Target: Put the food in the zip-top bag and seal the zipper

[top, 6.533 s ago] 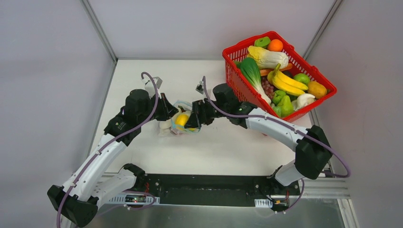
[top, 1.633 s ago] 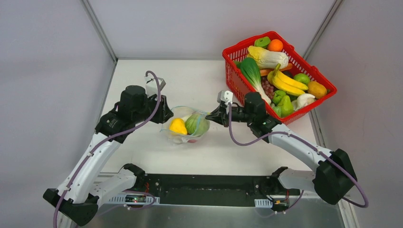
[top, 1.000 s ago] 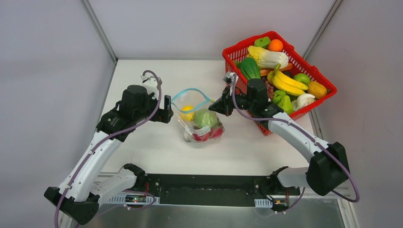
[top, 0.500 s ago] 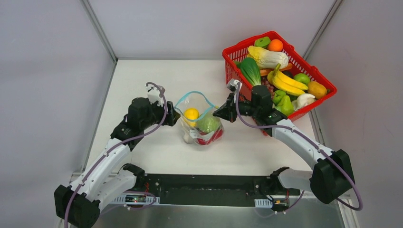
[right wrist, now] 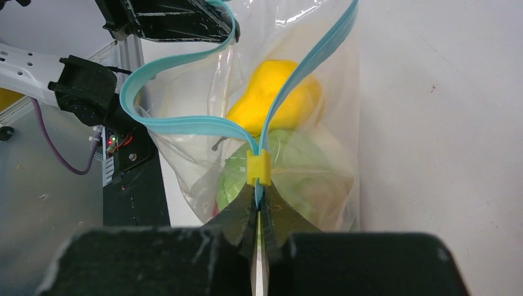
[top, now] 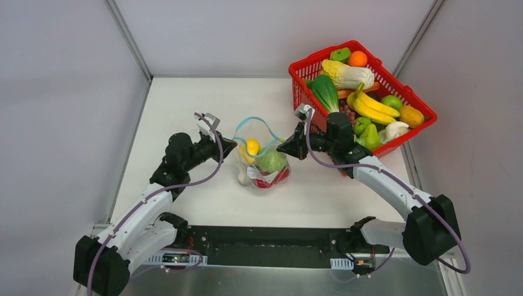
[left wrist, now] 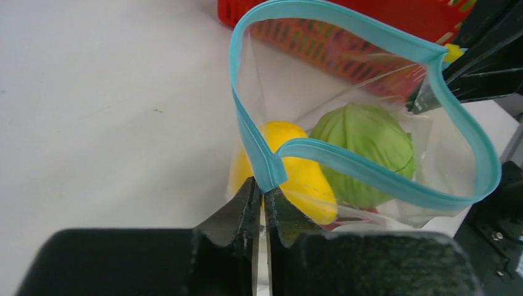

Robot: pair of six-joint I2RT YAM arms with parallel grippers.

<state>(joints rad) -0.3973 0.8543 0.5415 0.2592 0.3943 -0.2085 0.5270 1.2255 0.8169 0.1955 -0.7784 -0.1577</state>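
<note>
Left gripper (left wrist: 262, 186) closed onto zipper (left wrist: 370, 176), clearest from wrist

Legible text, brands, numbers, signs: none readable on the zip-top bag (top: 248, 179), the red basket (top: 414, 131) or the tabletop (top: 185, 105)

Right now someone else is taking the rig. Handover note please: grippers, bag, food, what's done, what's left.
Grippers: the left gripper is shut on the end fold of the zipper. The right gripper is shut on the opposite end, just below the yellow slider.
Bag: the zip-top bag is held between the two, its mouth gaping in a wide loop.
Food: pear, cabbage, tomato and white radish are inside the bag.
Done: food is bagged and both zipper ends are gripped.
Left: pull the mouth flat and seal the zipper along its whole length.
</note>
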